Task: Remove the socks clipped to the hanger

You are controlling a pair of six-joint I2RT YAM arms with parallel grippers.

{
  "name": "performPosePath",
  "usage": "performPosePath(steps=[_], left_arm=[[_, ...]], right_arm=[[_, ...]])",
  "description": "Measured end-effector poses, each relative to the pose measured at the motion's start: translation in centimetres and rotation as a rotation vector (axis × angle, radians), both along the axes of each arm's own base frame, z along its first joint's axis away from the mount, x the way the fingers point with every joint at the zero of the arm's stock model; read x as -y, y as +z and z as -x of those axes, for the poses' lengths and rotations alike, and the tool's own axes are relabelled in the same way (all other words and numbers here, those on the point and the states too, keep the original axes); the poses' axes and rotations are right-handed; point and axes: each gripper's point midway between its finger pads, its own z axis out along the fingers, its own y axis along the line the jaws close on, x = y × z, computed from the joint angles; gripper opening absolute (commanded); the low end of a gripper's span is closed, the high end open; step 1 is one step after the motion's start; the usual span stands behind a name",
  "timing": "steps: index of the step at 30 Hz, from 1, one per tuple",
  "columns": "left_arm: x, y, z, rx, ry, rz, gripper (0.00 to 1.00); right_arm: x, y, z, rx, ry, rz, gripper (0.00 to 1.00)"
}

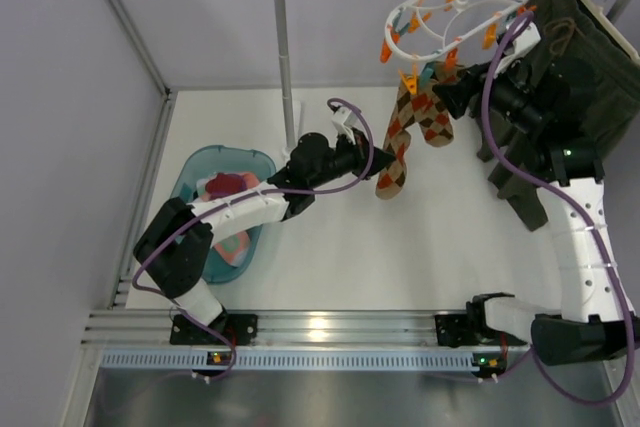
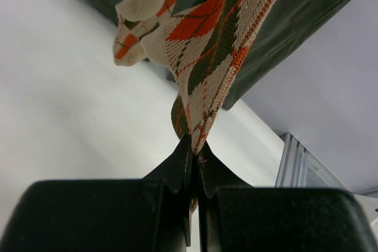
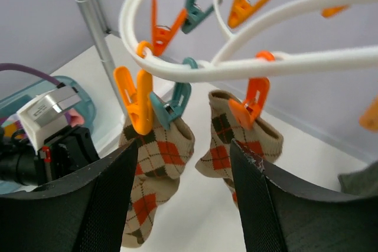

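The white oval hanger [image 1: 455,12] hangs from the rail, its orange and teal pins dangling. Two orange-brown argyle socks [image 1: 400,142] [image 1: 437,112] are clipped to its near side. My left gripper [image 1: 385,159] is shut on the lower end of the left sock [image 2: 207,39], whose fabric is pinched between the black fingertips of the gripper [image 2: 194,143]. My right gripper [image 3: 184,143] is open just below the hanger ring [image 3: 236,66], facing both socks [image 3: 159,157] [image 3: 236,140]. An orange pin [image 3: 134,101] and a teal pin [image 3: 171,101] hang at the left sock's cuff; an orange pin [image 3: 251,101] grips the right one.
A teal basket [image 1: 230,152] at the left holds other socks, one of them maroon [image 1: 225,185]. A dark olive garment [image 1: 580,47] hangs at the right behind my right arm. The rack's upright pole [image 1: 285,57] stands between basket and hanger.
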Motion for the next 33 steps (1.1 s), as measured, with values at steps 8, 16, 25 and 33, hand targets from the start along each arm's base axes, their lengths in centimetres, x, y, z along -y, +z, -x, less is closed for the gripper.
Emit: performPosePath(steps=[8, 16, 25, 33], left_arm=[[-0.6, 0.4, 0.2, -0.051, -0.040, 0.032, 0.00], [-1.1, 0.4, 0.2, -0.083, -0.077, 0.046, 0.00], [-1.2, 0.5, 0.7, -0.099, -0.114, 0.052, 0.00], [-1.2, 0.5, 1.0, -0.116, -0.138, 0.059, 0.00]], right_arm=[[-3.2, 0.0, -1.0, 0.017, 0.234, -0.020, 0.64], [-3.8, 0.5, -2.7, 0.052, 0.267, -0.038, 0.66], [-4.3, 0.7, -4.1, 0.075, 0.231, -0.061, 0.65], [-3.4, -2.4, -5.4, 0.039, 0.139, -0.088, 0.65]])
